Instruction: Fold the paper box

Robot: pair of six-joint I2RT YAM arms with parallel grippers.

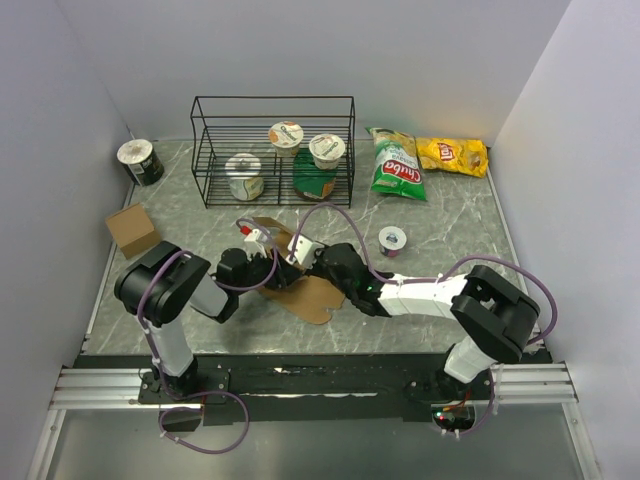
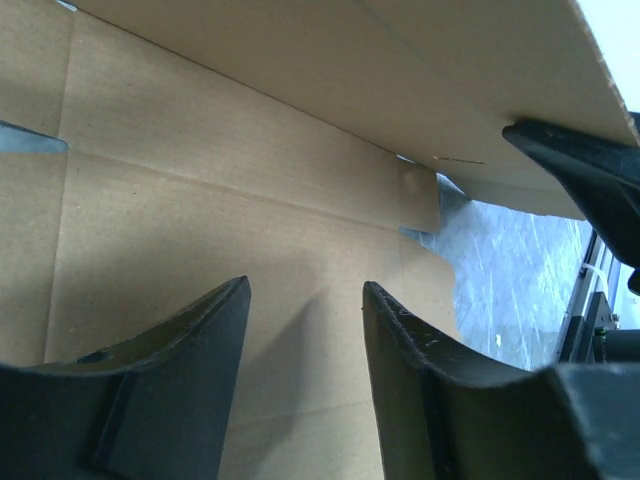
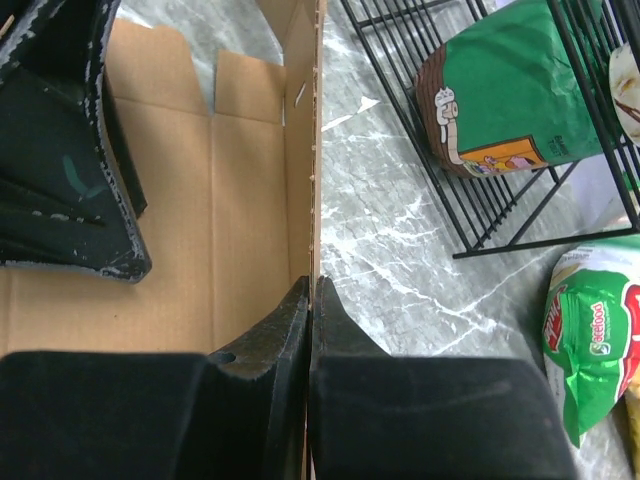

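Note:
The paper box (image 1: 305, 292) is a plain brown die-cut sheet lying mid-table, partly folded, with one side panel raised. My right gripper (image 3: 311, 285) is shut on the raised panel's edge (image 3: 300, 150), one finger on each side. My left gripper (image 2: 305, 290) is open, its fingers (image 2: 405, 340) hovering over the sheet's inner face (image 2: 200, 170), nothing between them. In the top view both grippers meet over the sheet, the left (image 1: 262, 262) and the right (image 1: 312, 257). In the right wrist view the left gripper's fingers (image 3: 60, 170) are above the flat panel.
A black wire rack (image 1: 272, 150) with cups and a green bag stands behind. A small cube-like cardboard box (image 1: 132, 230) sits left, a dark cup (image 1: 139, 161) at the back left. A yogurt cup (image 1: 392, 240), green (image 1: 396, 165) and yellow (image 1: 452, 155) chip bags lie right.

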